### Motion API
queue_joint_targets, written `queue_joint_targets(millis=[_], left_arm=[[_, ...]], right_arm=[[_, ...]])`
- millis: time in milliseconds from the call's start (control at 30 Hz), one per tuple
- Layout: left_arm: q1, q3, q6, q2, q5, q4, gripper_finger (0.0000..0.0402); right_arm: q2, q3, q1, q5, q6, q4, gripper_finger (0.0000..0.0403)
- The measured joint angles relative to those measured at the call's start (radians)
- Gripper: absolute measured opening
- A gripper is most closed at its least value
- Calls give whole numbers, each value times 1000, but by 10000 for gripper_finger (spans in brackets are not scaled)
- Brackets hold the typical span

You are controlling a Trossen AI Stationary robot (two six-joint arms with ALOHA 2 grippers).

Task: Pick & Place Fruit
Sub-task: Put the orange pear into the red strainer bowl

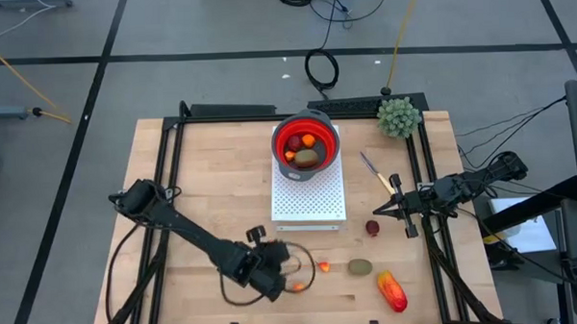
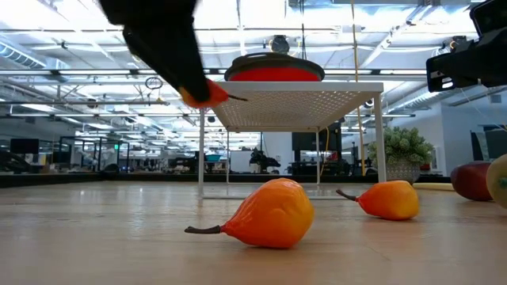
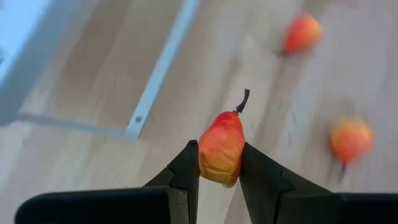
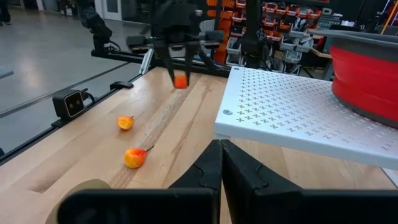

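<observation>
My left gripper (image 1: 278, 263) hangs over the table's near middle, shut on a small orange-red pear (image 3: 221, 149), also seen in the low view (image 2: 207, 93) and the right wrist view (image 4: 180, 81). Two more small orange pears (image 2: 269, 214) (image 2: 388, 199) lie on their sides on the wood below it. A dark-red ball (image 1: 372, 227), a brown-green oval (image 1: 360, 267) and a red-orange oblong (image 1: 391, 290) lie to the near right. My right gripper (image 1: 379, 211) waits shut at the right, beside the white stand. My left gripper pinches the pear's fat body (image 3: 219, 163) between its two fingers (image 3: 186, 171), one on each side. The fingers slant downward from the table's left. The stem (image 3: 242, 99) points away past the fingertips. The pear hangs lifted clear of the table.
A red bowl (image 1: 307, 142) holding some fruit stands on a white perforated stand (image 1: 309, 205) at the table's middle far side. A green spiky plant (image 1: 399, 117) sits at the far right, with a yellow-handled knife (image 1: 375, 173) near it. Bare wood lies left of the stand.
</observation>
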Motion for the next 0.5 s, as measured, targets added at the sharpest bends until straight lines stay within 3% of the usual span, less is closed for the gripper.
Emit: queue_joint_targets(millis=[300, 500], left_arm=[[73, 0, -402, 0, 137, 3, 88], [88, 0, -466, 0, 248, 65, 88]], right_arm=[[0, 0, 0, 0, 0, 0, 0], [0, 0, 0, 0, 0, 0, 0]])
